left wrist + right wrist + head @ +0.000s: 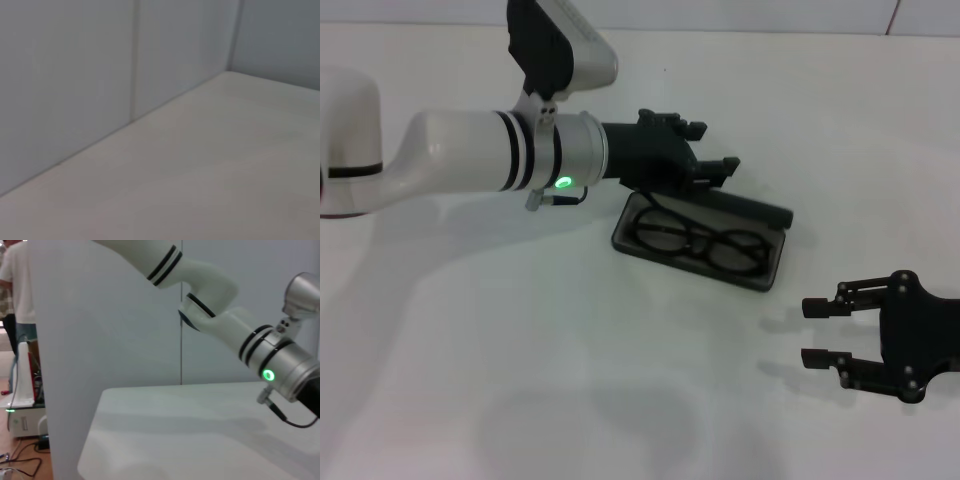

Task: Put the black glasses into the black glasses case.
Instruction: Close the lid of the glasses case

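Note:
The black glasses case (624, 238) lies open at the middle of the white table in the head view. The black glasses (705, 245) lie folded inside its tray. The case lid (760, 210) shows as a dark strip along the far side. My left gripper (720, 146) hovers over the far left part of the case, just above the lid, with its fingers spread and nothing between them. My right gripper (815, 332) is part open and empty, above the table to the right of the case. Neither wrist view shows the case or the glasses.
The white table (570, 380) spreads all around the case. The left wrist view shows only table (225, 165) and grey wall. The right wrist view shows my left arm (270, 360) with its green light, and a person and cables at the room's edge.

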`<state>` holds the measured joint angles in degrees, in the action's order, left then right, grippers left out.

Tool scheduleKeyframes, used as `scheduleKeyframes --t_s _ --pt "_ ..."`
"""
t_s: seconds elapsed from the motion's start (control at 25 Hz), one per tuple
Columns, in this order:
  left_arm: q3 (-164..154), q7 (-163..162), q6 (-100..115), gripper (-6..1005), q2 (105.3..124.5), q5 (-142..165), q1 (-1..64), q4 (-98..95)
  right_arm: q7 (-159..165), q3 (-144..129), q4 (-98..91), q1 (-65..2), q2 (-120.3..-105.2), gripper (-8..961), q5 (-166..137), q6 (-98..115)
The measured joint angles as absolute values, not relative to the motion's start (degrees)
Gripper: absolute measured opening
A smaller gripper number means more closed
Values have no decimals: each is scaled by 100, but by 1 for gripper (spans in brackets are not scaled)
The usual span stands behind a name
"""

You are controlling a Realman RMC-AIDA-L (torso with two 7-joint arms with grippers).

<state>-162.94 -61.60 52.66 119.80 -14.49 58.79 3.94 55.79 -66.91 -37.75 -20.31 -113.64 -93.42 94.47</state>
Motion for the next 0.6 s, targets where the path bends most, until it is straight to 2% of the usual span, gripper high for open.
scheduleKeyframes --t_s 0.6 --pt "-16278 -5251 5711 690 11988 -1739 5234 238 5574 -6679 -3787 -2109 -11339 450 -9342 9280"
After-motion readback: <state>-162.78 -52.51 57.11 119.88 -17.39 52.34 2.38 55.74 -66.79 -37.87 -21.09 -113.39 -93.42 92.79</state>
